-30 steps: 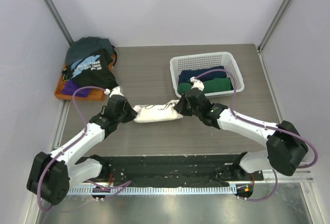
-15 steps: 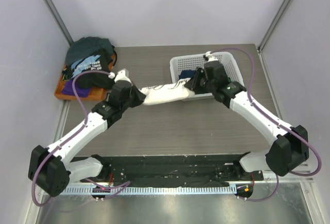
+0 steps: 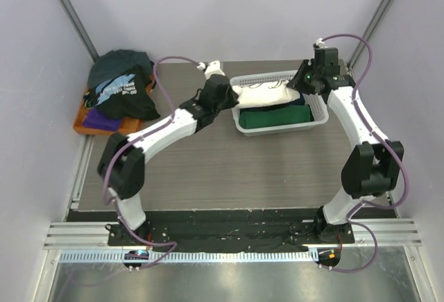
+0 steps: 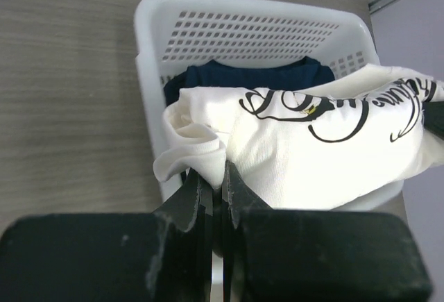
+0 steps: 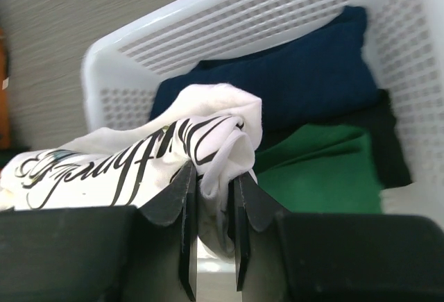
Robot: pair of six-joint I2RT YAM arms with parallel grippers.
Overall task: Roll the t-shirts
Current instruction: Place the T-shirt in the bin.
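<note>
Above the white basket (image 3: 281, 129), left jaws and right jaws each pinch the cream t-shirt (image 3: 267, 95).

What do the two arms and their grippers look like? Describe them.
The left arm and right arm have white links, black joints and a purple cable looping along each. The left gripper and right gripper have black, flat, tapering fingers.

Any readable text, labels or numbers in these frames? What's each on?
On the cream tee: large dark cursive script, folded and cut off; no word reads.
On the black tee atop the pile: pale-blue lettering, too small to read.
On the basket: no label visible.
</note>
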